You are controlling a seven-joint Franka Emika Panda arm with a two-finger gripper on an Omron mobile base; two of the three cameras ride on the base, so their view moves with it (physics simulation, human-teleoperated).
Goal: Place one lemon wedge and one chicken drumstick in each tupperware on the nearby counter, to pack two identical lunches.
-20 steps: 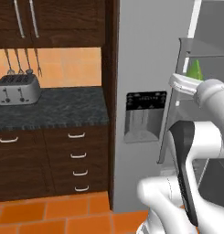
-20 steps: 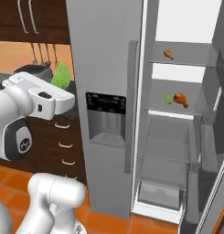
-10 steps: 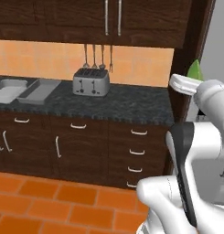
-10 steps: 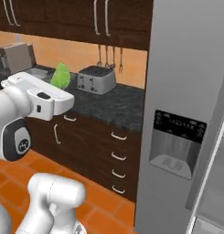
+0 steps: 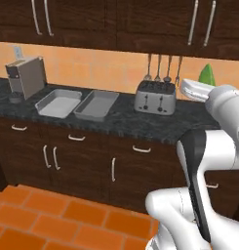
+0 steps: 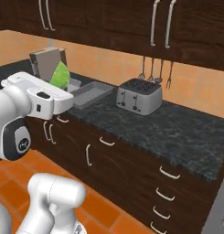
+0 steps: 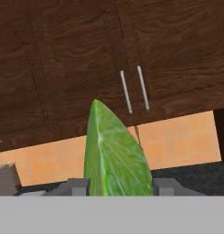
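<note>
A green lemon wedge stands point-up between the gripper's fingers, clamped on either side and raised high in front of dark upper cabinets. Two grey tupperware trays sit side by side on the speckled counter — between a coffee machine and a silver toaster.

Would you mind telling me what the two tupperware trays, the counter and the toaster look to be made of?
Tupperware: matte light-grey plastic or metal; evenly dull, so unclear.
Counter: polished stone, black-grey and speckled.
Toaster: brushed metal, silvery with soft highlights.
</note>
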